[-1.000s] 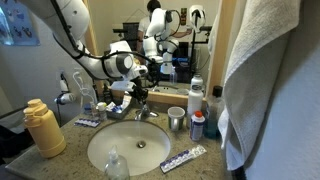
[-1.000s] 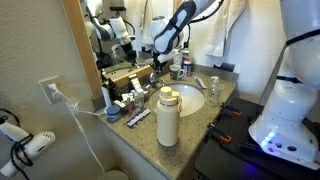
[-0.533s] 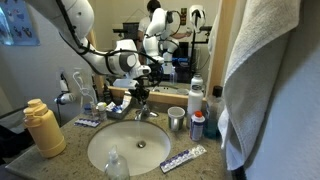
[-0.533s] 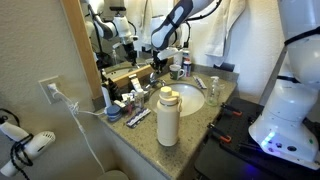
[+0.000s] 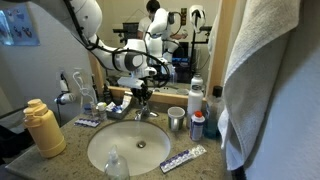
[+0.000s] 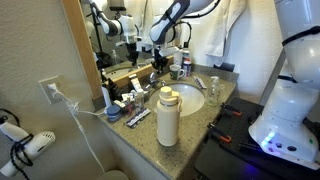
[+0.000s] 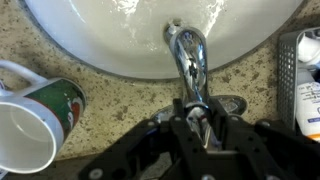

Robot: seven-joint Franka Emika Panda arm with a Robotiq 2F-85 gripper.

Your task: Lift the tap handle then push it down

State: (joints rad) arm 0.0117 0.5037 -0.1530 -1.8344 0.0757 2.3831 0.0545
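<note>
The short chrome faucet (image 7: 188,50) stands at the back rim of the oval white sink (image 5: 150,138), which also shows from the side (image 6: 192,98). Its small chrome tap handle (image 7: 196,108) lies between my gripper's (image 7: 197,125) black fingers in the wrist view, and the fingers look closed on it. In an exterior view my gripper (image 5: 140,92) reaches down onto the faucet (image 5: 144,110) from above and behind. In an exterior view the gripper (image 6: 157,66) hides the handle.
Small bottles (image 5: 197,125) and a toothpaste tube (image 5: 183,158) sit beside the sink. A yellow bottle (image 5: 43,128) stands at the counter's front edge. A mug (image 7: 35,120) is next to the faucet. A towel (image 5: 275,80) hangs close by. The mirror is just behind.
The wrist and forearm have turned a little while the fingers stay at the faucet's handle. Everything else on the counter is unchanged.
</note>
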